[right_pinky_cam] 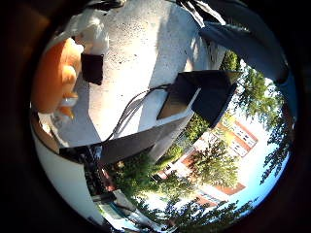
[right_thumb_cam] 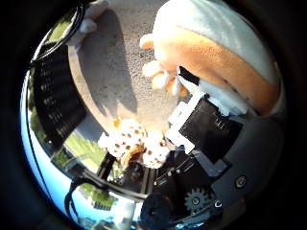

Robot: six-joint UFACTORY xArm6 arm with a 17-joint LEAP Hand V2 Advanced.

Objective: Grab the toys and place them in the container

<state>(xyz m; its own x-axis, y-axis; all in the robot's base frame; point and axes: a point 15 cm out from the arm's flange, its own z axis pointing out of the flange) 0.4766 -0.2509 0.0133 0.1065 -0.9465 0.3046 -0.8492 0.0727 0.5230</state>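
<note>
1. Orange-and-white plush toy (right_thumb_cam: 218, 45) is seen pressed close against the palm at the upper right of the thumb-side frame, clamped by the white-and-black fingers (right_thumb_cam: 201, 122) of the hand (right_thumb_cam: 206, 158).
2. A white plush toy with brown spots (right_thumb_cam: 134, 141) is seen at lower centre, on the grey speckled bench (right_thumb_cam: 110, 72).
3. A black mesh container (right_thumb_cam: 55, 96) is shown at the left.

The hand (right_thumb_cam: 201, 129) hides part of the plush (right_thumb_cam: 216, 52); the spotted toy (right_thumb_cam: 136, 141) beside it is blurred.
</note>
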